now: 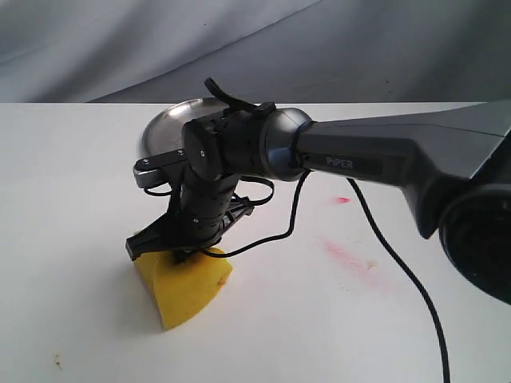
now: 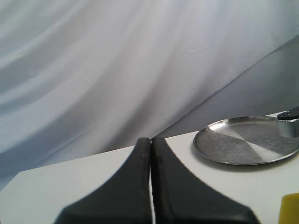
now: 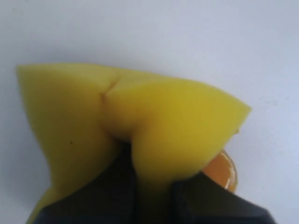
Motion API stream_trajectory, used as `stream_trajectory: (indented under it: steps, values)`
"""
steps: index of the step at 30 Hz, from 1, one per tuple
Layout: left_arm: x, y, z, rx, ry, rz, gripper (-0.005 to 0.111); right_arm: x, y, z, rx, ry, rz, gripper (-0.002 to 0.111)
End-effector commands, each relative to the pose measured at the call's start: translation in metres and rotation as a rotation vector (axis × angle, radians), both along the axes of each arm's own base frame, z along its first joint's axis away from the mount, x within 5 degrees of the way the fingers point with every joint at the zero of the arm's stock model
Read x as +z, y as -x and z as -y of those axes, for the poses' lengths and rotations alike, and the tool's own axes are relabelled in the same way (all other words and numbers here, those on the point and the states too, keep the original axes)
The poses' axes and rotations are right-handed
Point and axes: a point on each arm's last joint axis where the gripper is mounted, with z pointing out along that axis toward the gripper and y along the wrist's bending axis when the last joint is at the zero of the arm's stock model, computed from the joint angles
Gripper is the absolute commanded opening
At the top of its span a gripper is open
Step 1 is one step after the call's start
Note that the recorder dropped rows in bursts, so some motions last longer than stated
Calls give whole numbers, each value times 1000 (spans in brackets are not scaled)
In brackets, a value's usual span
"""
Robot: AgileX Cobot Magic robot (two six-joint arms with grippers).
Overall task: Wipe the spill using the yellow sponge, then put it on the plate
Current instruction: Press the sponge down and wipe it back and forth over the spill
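The yellow sponge [image 1: 185,289] rests on the white table at the front left of the exterior view, and my right gripper [image 1: 180,254] is shut on its top, pinching the foam. In the right wrist view the sponge [image 3: 140,116] bulges around the dark fingers [image 3: 117,186]. A glossy amber blob of the spill [image 3: 224,173] shows just beside and partly under the sponge. The silver plate [image 1: 164,128] sits behind the right arm, mostly hidden by it; the left wrist view shows most of the plate [image 2: 247,140]. My left gripper [image 2: 151,144] is shut and empty, off to the side.
A pink-red streak [image 1: 345,255] and a small pink dot [image 1: 342,199] mark the table right of the sponge. A black cable [image 1: 399,263] trails across the table from the right arm. Grey cloth hangs behind the table.
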Motion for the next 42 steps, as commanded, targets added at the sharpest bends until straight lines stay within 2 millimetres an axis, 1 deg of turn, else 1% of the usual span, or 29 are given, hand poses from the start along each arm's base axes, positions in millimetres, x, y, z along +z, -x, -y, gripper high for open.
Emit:
stream_trajectory:
  steps: [1, 7, 16, 18, 21, 23, 25, 29, 32, 35, 37, 40, 42]
  values:
    - [2, 0, 0, 3, 17, 11, 0, -6, -11, 21, 15, 154, 5, 0]
    - [2, 0, 0, 3, 17, 11, 0, -10, -20, 43, -28, 227, 27, 0]
    - [2, 0, 0, 3, 17, 11, 0, -18, -32, 98, -130, 294, -10, 0]
    - [2, 0, 0, 3, 17, 11, 0, -18, -30, 109, -149, 294, -13, 0]
    - [2, 0, 0, 3, 17, 11, 0, -23, -19, 116, -139, 300, -21, 0]
    - [2, 0, 0, 3, 17, 11, 0, -21, -9, 112, -115, 296, -25, 0]
    - [2, 0, 0, 3, 17, 11, 0, -21, 3, 101, -72, 291, -26, 0]
    - [2, 0, 0, 3, 17, 11, 0, -16, 25, 66, 12, 232, -24, 0]
    - [2, 0, 0, 3, 17, 11, 0, -17, 32, 38, 54, 196, -19, 0]
    - [2, 0, 0, 3, 17, 11, 0, -17, 31, 13, 68, 168, -28, 0]
    - [2, 0, 0, 3, 17, 11, 0, -19, 25, -1, 66, 153, -37, 0]
    - [2, 0, 0, 3, 17, 11, 0, -20, 16, -17, 69, 139, -41, 0]
    - [2, 0, 0, 3, 17, 11, 0, -18, 9, -24, 77, 145, -22, 0]
